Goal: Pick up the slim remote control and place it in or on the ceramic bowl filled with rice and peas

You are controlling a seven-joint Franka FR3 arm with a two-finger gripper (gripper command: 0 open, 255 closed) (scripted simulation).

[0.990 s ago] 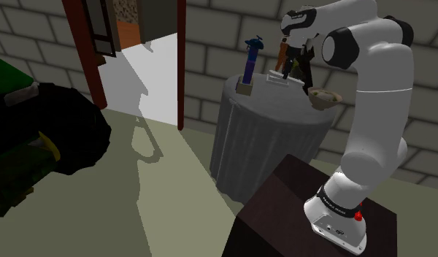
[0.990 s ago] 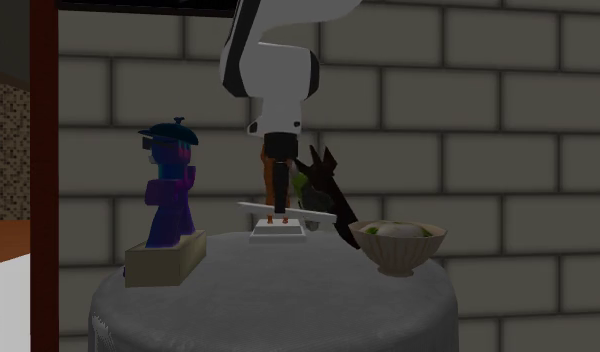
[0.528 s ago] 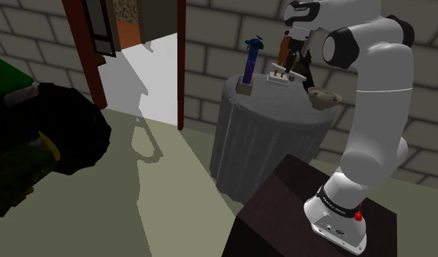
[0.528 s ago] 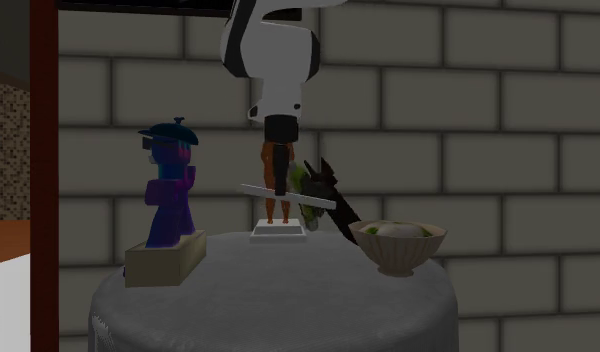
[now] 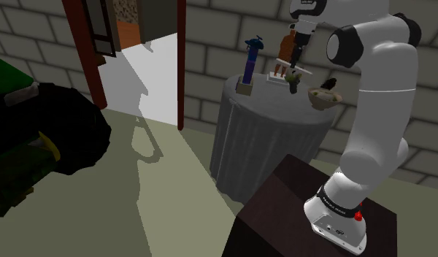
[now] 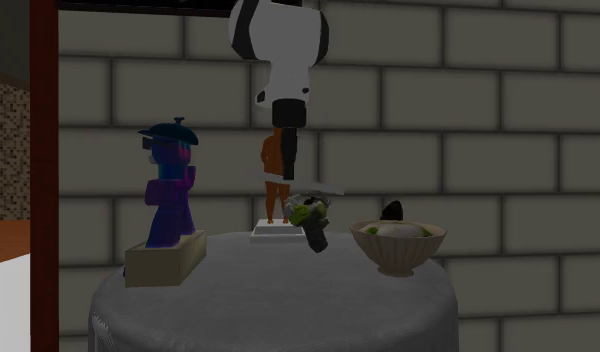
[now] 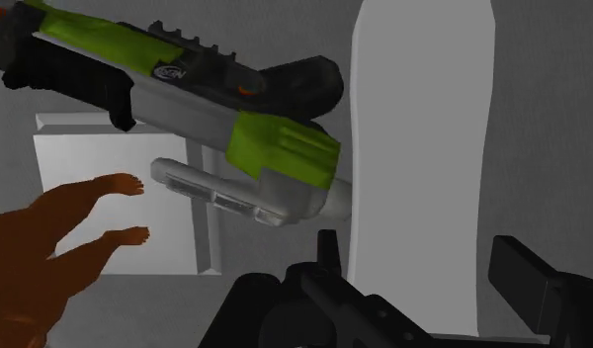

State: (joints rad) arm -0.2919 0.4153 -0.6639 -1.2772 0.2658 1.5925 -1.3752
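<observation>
My black gripper hangs above the round grey table, shut on the slim pale grey remote, which lies level across the fingers. In the wrist view the remote runs as a long pale strip between my fingers. The pale bowl with white rice and green bits stands apart from the gripper, toward the second exterior view's right. In the shoulder view the gripper is above the table's back, and the bowl sits nearer the arm.
A green, grey and black toy blaster lies tilted below the gripper, beside an orange figure on a white base. A blue figure in a hat stands in a tan box. A small dark piece shows above the rice.
The gripper has risen with the remote and shifted toward the bowl. The toy blaster, which leaned high by the orange figure, has tipped lower toward the tabletop.
</observation>
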